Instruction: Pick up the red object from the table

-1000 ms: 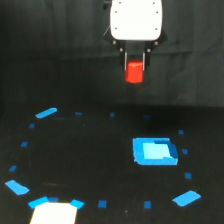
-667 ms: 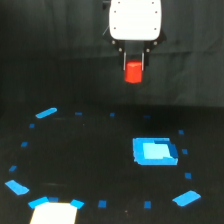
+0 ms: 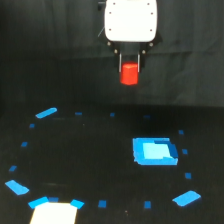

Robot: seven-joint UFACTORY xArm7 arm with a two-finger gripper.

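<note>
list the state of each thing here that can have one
gripper: shut on the red object, raised above the table
red object: held between the fingers, upright, clear of the table
table: flat, dotted with blue tape marks, red object no longer on it
blue patch: lying flat on the table, untouched
white patch: lying flat at the table's near edge, cut off by the frame

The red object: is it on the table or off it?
Off it. The red object hangs between the fingers of the hand, well above the black table.
</note>
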